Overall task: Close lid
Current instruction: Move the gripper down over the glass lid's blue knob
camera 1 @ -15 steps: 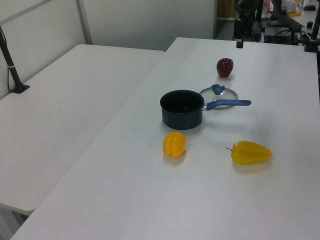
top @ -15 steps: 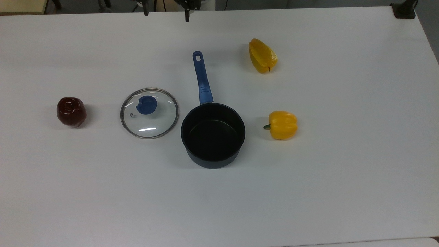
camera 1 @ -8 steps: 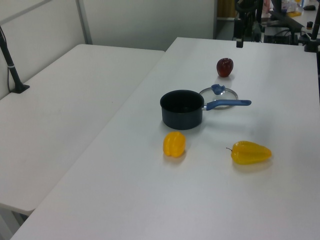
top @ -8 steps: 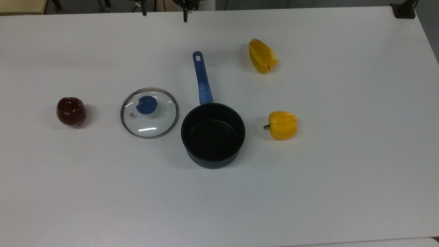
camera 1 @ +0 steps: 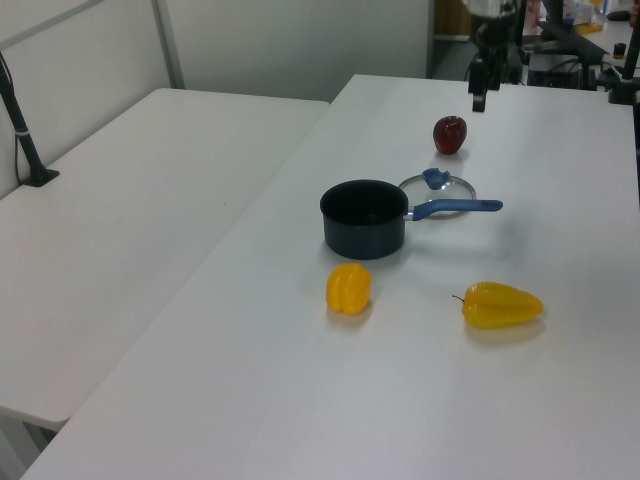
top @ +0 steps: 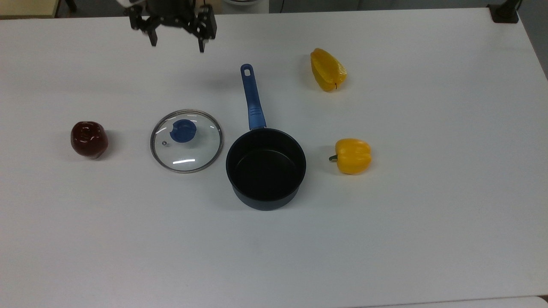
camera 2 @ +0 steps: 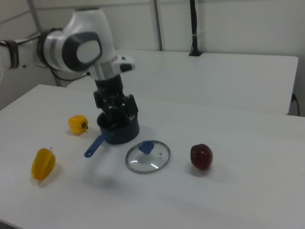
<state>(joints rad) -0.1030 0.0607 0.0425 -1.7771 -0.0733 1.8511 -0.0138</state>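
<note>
My end effector [top: 177, 42], fingers spread and empty, hangs above the white desk [top: 428, 214]; the round clear glass lid with blue knob [top: 186, 140] lies flat straight below it in the top view, beside the dark saucepan [top: 266, 168].

No readable text, labels, brand names, numbers or signs appear anywhere in these views.
</note>
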